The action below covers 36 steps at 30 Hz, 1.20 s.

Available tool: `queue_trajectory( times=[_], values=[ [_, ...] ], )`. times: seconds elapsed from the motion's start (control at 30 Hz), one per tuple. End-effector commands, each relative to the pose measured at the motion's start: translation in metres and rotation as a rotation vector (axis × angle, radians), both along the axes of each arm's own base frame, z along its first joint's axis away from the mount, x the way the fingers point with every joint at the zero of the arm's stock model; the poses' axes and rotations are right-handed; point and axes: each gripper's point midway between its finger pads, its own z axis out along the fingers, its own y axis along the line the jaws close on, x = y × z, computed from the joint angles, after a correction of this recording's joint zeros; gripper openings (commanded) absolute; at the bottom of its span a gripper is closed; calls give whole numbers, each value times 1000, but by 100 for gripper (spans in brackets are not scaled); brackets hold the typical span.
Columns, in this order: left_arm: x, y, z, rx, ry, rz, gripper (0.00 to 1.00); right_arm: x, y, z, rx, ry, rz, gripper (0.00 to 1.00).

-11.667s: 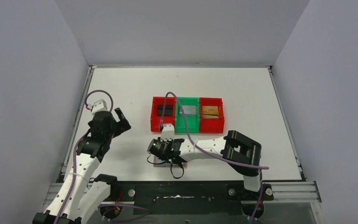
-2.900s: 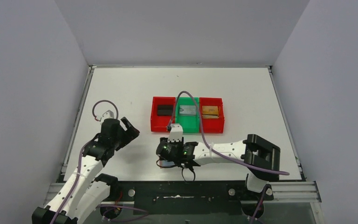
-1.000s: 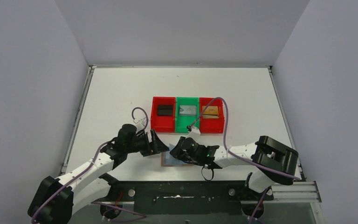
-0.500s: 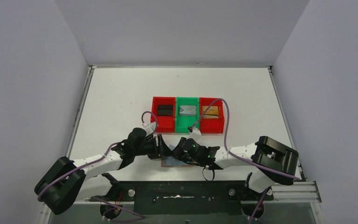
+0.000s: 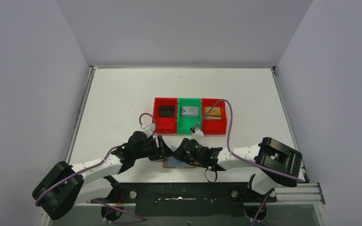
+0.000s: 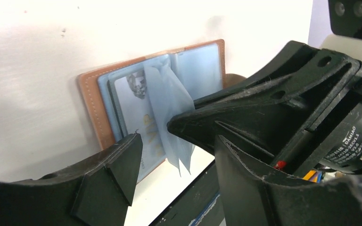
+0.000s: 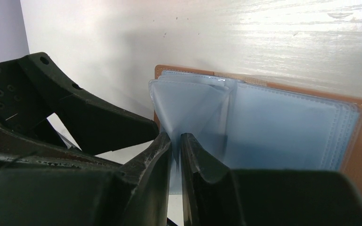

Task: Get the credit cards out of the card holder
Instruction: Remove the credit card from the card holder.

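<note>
At the near edge of the table (image 5: 122, 94) lies the open card holder (image 6: 92, 94); our right fingers (image 7: 148, 165) pinch one sleeve (image 7: 188, 103) upright, our left fingers (image 6: 108, 174), half spread, face the card (image 6: 133, 113) just ahead.

Tan card holder (image 6: 87, 107) lies open (one pale card (image 6: 133, 104) inside).

Left end effector (image 5: 164, 149) and right end effector (image 7: 176, 140) make two. Between them lies one card holder (image 6: 92, 108) showing one pale card (image 6: 135, 117). Beyond them, two red bins (image 5: 165, 126) (image 5: 214, 127) and one green bin (image 5: 189, 126) hold one black card (image 5: 167, 111), one silver-grey card (image 5: 190, 111) and one gold-tan card (image 5: 213, 112).
</note>
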Motion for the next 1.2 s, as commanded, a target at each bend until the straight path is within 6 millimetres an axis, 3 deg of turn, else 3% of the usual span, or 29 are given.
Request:
queue_trajectory(
  times=[0.0, 0.13, 0.3, 0.6, 0.97, 1.17],
  values=[
    [23, -2, 18, -20, -33, 101, 58, 9, 6, 23, 68, -46, -23, 15],
    [36, -11, 31, -37, -32, 118, 61, 10, 5, 22, 58, -49, -22, 15],
    [41, -18, 29, -38, -5, 122, 64, 10, 7, 23, 49, -53, -18, 15],
    [31, -9, -4, 80, 94, 116, 64, 10, 9, 24, 43, -62, -10, 16],
    [55, -5, 33, -54, 27, 280, 66, 9, 11, 25, 32, -75, 3, 16],
    [48, -11, 24, 2, 69, 200, 64, 8, 12, 28, 36, -91, 11, 16]
  ],
)
